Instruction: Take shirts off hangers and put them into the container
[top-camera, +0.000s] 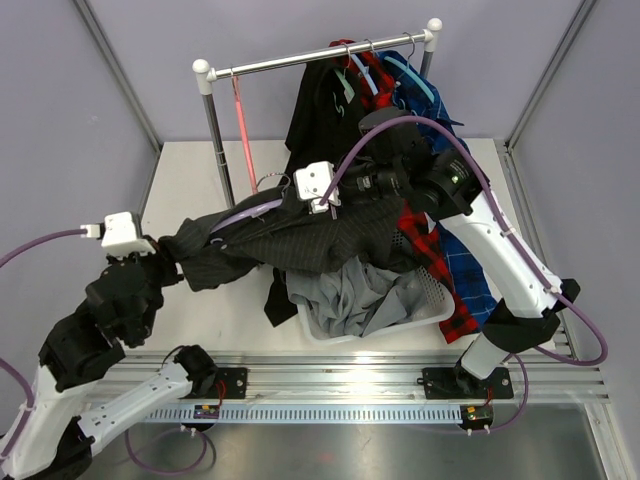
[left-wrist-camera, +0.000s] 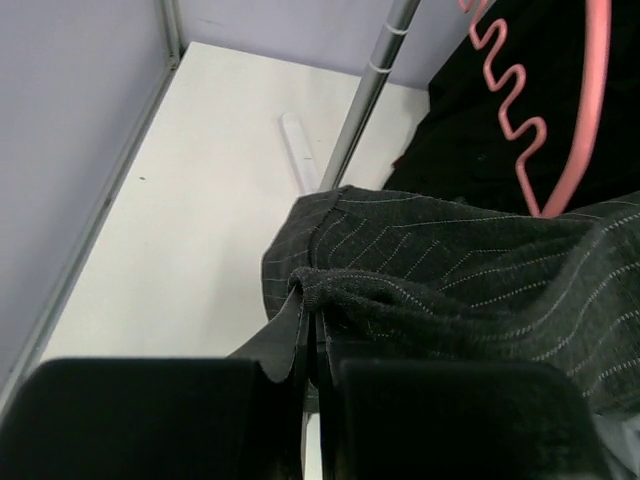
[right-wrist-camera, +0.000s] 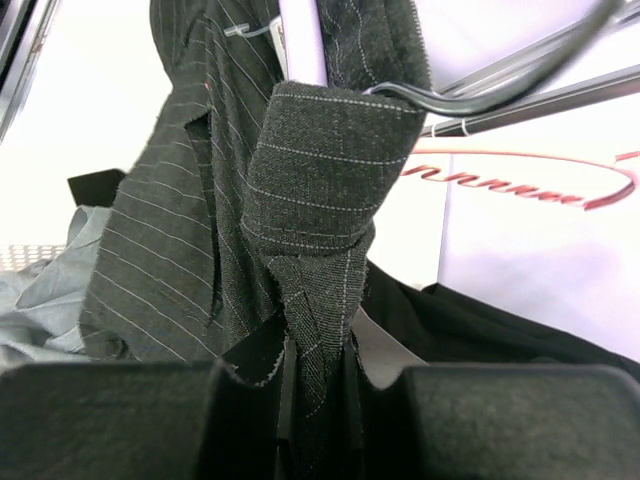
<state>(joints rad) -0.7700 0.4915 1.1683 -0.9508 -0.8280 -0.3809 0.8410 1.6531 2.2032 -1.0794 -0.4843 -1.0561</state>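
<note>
We start with the rail (top-camera: 320, 60): the dark pinstriped shirt (top-camera: 300, 240) is stretched taut from below it out toward the left. If part of the shirt remains caught on a hanger up there, a harder pull could rock the rail or tear a seam. In the right wrist view the cloth wraps a pale hanger arm (right-wrist-camera: 300, 40), so we judge a snag likely. The red plaid shirt (top-camera: 425, 245) and blue plaid shirt (top-camera: 470, 270) drape down beside the container (top-camera: 432, 312) and could be dragged along. The container already holds the grey shirt (top-camera: 350, 295), and a sleeve let go too early would fall on the table outside it. The pink hanger (top-camera: 243, 125) hangs near the stretched cloth and may hook it. The left gripper (left-wrist-camera: 312, 330) is clamped tight on a hem fold. The right gripper (right-wrist-camera: 315, 380) pinches a twisted strip that might slip out
</note>
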